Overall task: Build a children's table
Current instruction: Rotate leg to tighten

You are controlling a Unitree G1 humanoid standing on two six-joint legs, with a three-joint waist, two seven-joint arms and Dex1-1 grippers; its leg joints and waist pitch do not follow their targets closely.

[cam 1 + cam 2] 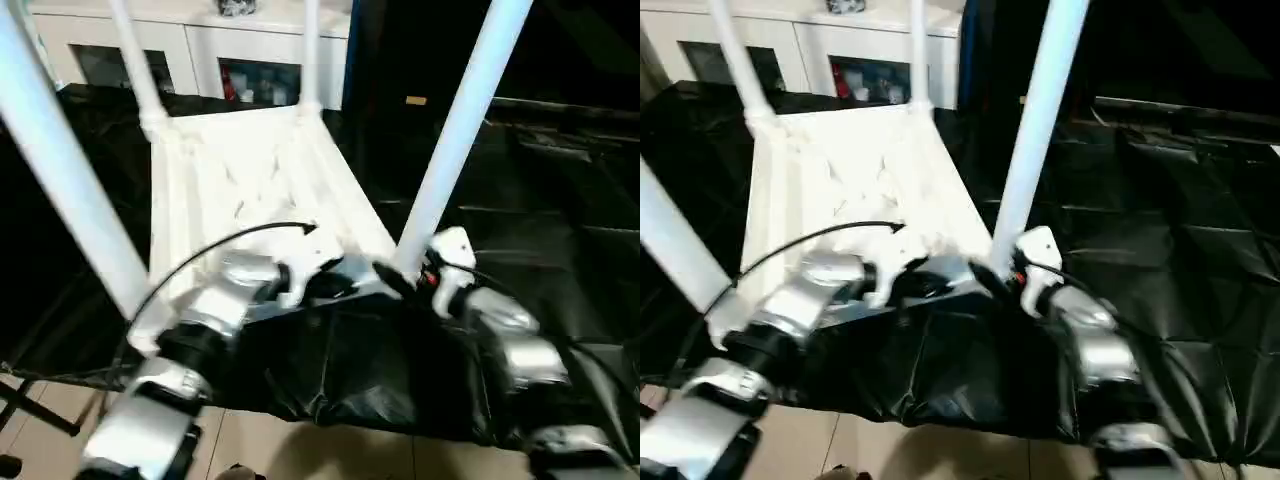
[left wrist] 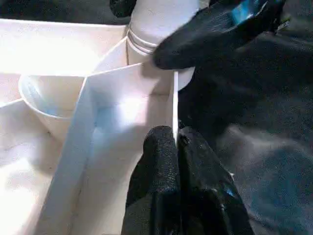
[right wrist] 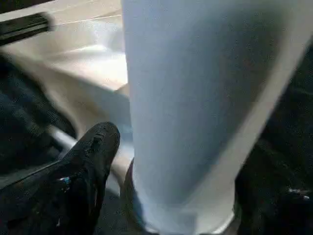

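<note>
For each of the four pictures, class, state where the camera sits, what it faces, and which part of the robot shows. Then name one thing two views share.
Left eye view: on the head, looking down at the upturned table top; both silver forearms show.
Right eye view: beside it, same scene slightly shifted.
Left wrist view: on the left wrist, facing the top's rim, which the left gripper pinches.
Right wrist view: on the right wrist, facing the near right leg, which the right gripper clasps.
Shared: that leg's base appears in both wrist views.

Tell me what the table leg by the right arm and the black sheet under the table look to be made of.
The leg looks like smooth, slightly glossy white plastic, moulded round and seamless. The black sheet looks like thin plastic film or coated fabric: it creases and catches shiny highlights.
</note>
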